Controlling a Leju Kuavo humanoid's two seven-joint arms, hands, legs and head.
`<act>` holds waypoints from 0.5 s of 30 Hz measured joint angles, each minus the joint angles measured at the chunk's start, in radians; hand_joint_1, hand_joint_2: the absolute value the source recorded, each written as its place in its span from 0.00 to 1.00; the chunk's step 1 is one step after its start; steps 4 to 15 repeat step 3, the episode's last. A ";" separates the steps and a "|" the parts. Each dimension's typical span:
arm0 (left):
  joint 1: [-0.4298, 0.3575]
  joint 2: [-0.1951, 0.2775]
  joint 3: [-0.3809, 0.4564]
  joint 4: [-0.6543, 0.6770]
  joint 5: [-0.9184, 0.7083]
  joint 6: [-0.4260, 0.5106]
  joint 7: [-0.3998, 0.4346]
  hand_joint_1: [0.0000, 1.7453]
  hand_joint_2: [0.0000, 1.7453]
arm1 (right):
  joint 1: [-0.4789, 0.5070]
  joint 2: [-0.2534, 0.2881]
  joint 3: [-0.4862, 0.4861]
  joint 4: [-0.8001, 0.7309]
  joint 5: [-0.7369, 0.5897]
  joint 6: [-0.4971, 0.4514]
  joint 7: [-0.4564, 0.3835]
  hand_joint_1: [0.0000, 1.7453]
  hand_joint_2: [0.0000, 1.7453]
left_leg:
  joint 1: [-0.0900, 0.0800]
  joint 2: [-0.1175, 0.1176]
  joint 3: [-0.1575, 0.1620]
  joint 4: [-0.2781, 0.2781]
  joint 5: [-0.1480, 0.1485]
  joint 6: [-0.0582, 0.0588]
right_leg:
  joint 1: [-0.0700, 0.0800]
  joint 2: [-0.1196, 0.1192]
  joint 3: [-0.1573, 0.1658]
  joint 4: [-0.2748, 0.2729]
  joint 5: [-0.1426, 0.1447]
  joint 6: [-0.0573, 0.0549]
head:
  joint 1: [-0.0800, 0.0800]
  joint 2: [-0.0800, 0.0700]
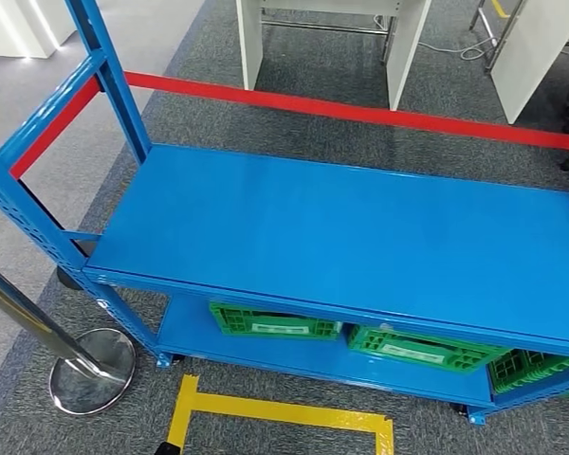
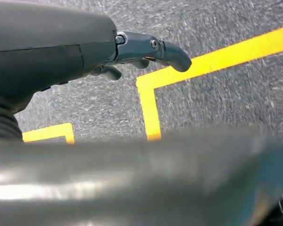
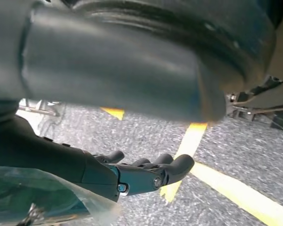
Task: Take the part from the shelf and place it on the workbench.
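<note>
A clear plastic bag with a small part (image 3: 33, 197) in it lies against the palm side of my right hand (image 3: 140, 174), which hangs above the grey carpet with its dark fingers reaching forward; the thumb is hidden behind the bag. My left hand (image 2: 147, 52) also hangs over the carpet, its fingers loosely extended and holding nothing. In the head view the blue metal shelf (image 1: 339, 237) stands right in front of me, with a bare top board.
Two green crates (image 1: 274, 322) (image 1: 417, 349) (image 1: 532, 368) sit on the lower board. Yellow floor tape (image 1: 267, 409) marks a box at my feet. A chrome stanchion base (image 1: 92, 370) stands at the left. A red barrier belt (image 1: 353, 112) and white bench legs (image 1: 324, 38) lie beyond.
</note>
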 joint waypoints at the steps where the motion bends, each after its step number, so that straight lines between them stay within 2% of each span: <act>1: -0.001 0.000 -0.002 0.000 0.001 -0.002 0.004 0.00 1.00 | 0.000 0.000 0.000 0.000 -0.002 -0.003 0.009 0.00 1.00 | 0.000 0.000 0.000 0.000 -0.001 0.002 | 0.000 0.000 0.004 -0.003 0.001 0.001 | 0.000 0.000; 15: -0.002 -0.001 -0.003 0.000 0.001 -0.005 0.013 0.00 1.00 | 0.000 0.000 -0.001 0.000 -0.010 -0.011 0.021 0.00 1.00 | 0.000 0.000 0.000 0.000 -0.002 0.003 | 0.000 0.000 0.010 -0.005 0.002 0.004 | 0.000 0.000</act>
